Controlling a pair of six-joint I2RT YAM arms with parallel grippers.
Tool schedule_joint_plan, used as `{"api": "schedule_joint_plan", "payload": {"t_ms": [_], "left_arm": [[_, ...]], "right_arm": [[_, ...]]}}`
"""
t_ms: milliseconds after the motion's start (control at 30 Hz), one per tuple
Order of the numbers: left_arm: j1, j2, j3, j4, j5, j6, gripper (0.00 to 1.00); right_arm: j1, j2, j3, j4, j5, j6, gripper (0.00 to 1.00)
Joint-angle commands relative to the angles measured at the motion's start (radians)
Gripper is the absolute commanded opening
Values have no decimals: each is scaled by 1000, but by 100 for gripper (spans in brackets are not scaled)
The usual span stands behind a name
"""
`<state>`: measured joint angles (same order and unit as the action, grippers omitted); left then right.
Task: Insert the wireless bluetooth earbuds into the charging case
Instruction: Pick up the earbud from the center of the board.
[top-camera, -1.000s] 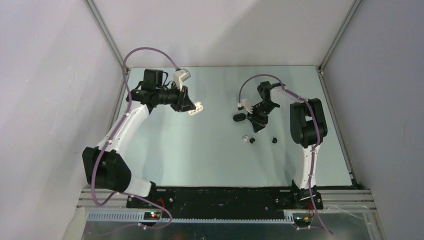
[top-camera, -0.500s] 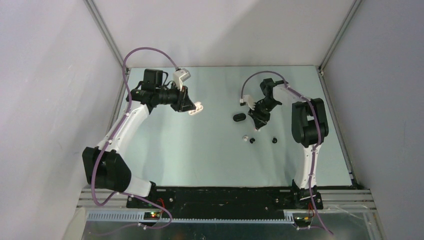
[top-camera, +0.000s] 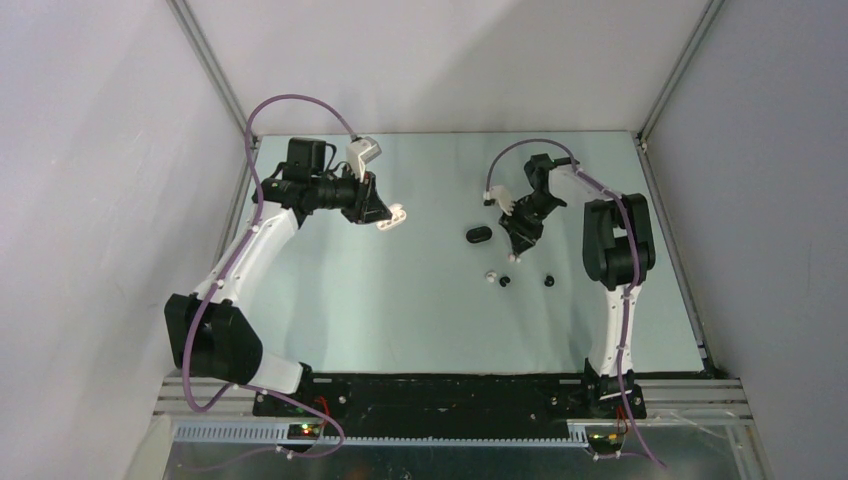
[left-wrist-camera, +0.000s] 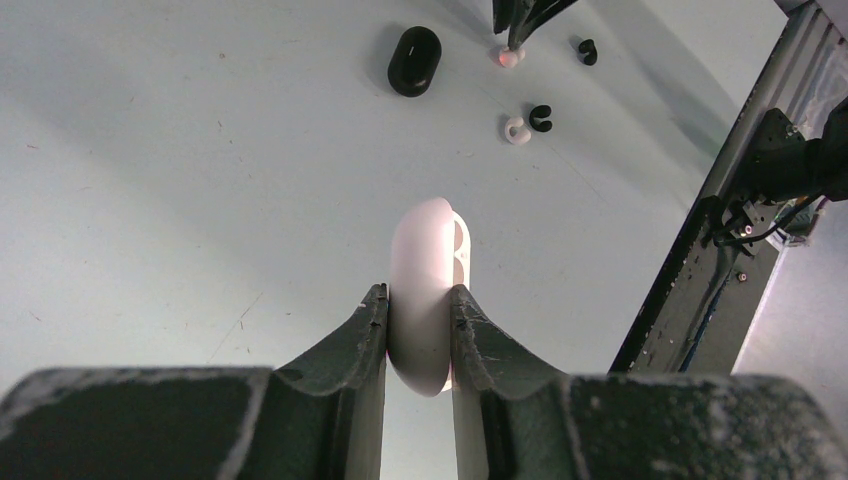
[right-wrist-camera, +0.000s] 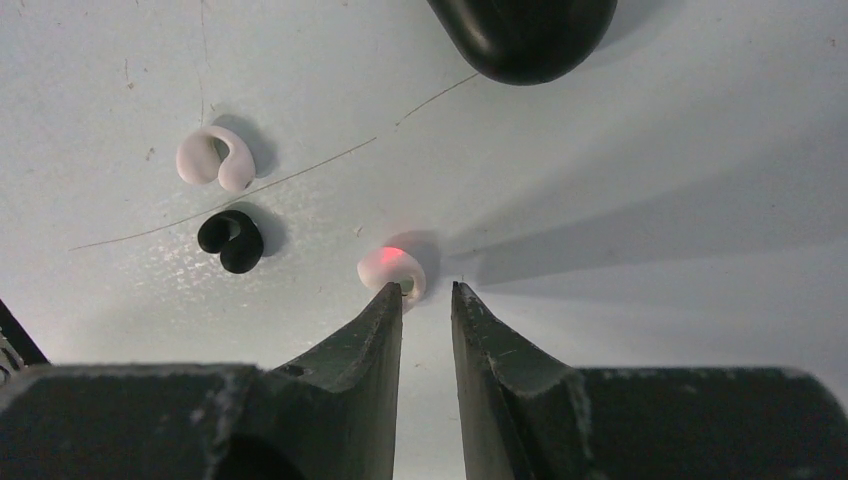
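While our left gripper (left-wrist-camera: 418, 297) squeezes the white case (left-wrist-camera: 426, 240), no earbuds (left-wrist-camera: 517, 130) are inside yet; all four lie on the table (left-wrist-camera: 200, 200), and our right gripper (right-wrist-camera: 425, 290), open a crack, touches one white earbud (right-wrist-camera: 392, 268).

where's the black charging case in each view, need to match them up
Top external: the black charging case sits right of centre, mid-height.
Left wrist: near the top edge, just left of centre.
Right wrist: cut off by the top edge, right of centre.
Shared landmark: the white earbud lying next to a black earbud.
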<state>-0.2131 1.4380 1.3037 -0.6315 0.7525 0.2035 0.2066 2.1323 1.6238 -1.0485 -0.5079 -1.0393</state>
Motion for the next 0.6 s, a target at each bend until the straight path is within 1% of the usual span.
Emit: {"api": "schedule_joint_plan", "payload": {"t_ms": [0,300,567], "left_arm": [[-1,-7,16,10,14,18,0],[0,-7,18,10,10,18,0],[0,-2,20,11,18,21,0]], "right_arm": [[14,2,31,11,3,13,29],[47,-14,-19,30,43,-23,31],[47,-31,-47,28,55,-26,30]]}}
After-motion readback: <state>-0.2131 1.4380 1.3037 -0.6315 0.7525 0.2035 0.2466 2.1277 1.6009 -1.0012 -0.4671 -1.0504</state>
